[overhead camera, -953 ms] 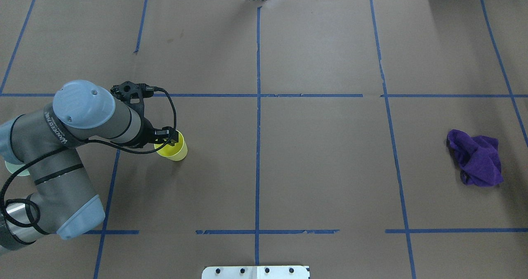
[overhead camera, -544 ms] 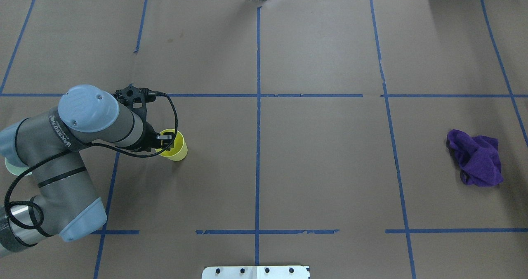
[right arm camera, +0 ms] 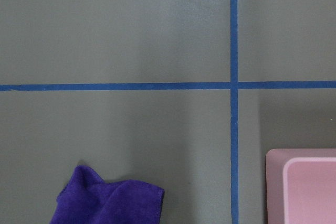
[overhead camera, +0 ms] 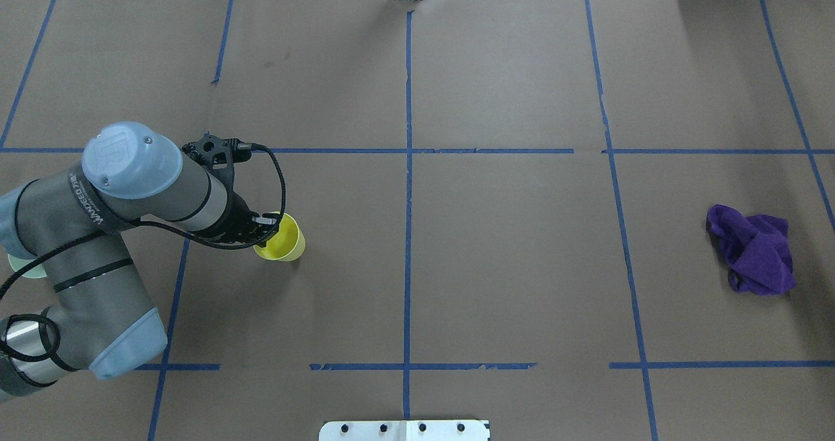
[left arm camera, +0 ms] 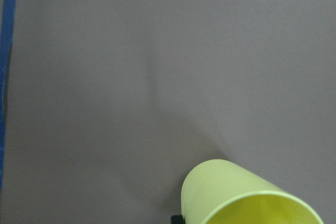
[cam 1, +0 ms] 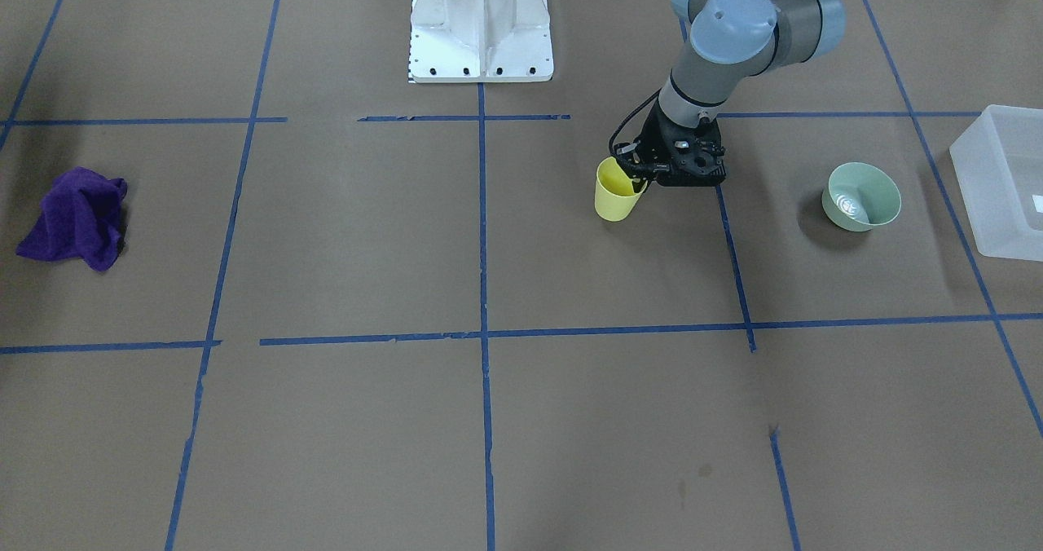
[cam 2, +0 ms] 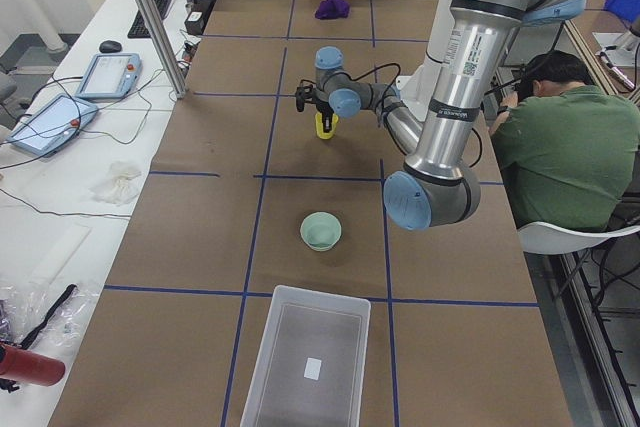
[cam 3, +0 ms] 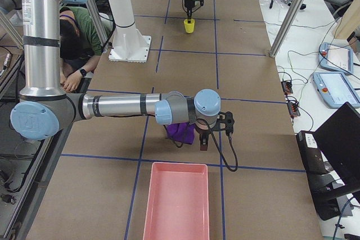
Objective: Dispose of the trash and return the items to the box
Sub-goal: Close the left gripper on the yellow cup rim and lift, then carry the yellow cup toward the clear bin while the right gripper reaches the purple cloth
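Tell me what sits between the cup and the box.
The bowl stands between the cup and the box, apart from both and roughly in line with them. The exterior left view shows it best.

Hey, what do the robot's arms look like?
The left arm and right arm are grey tubes with pale blue joint caps. The left tool and right tool are black, each with a looping black cable. A black band with white lettering rings the left arm.

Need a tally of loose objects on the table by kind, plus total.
cup: 1
bowl: 1
cloth: 1
bins: 2 (white bin, pink bin)
Total: 5
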Controlling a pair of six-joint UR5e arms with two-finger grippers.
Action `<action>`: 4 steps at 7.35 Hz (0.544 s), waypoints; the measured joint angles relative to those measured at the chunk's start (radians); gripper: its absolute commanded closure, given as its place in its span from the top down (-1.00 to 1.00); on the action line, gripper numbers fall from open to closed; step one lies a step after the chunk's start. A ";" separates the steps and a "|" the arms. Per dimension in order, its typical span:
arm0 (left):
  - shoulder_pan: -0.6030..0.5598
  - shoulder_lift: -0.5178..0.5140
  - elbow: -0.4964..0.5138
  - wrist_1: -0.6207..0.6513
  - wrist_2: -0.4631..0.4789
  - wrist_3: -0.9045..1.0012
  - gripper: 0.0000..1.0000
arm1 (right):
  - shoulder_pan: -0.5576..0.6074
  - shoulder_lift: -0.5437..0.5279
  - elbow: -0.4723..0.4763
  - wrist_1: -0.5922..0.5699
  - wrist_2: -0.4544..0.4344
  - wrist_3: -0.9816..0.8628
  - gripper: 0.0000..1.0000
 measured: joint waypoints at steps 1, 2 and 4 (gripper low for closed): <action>-0.057 -0.002 -0.031 0.024 -0.014 0.002 -1.00 | -0.002 0.001 0.004 0.001 0.000 0.015 1.00; -0.125 -0.006 -0.059 0.068 -0.021 0.010 -1.00 | -0.007 0.001 0.007 0.003 0.000 0.035 1.00; -0.222 -0.010 -0.100 0.145 -0.034 0.085 -1.00 | -0.044 -0.018 0.024 0.056 -0.001 0.087 1.00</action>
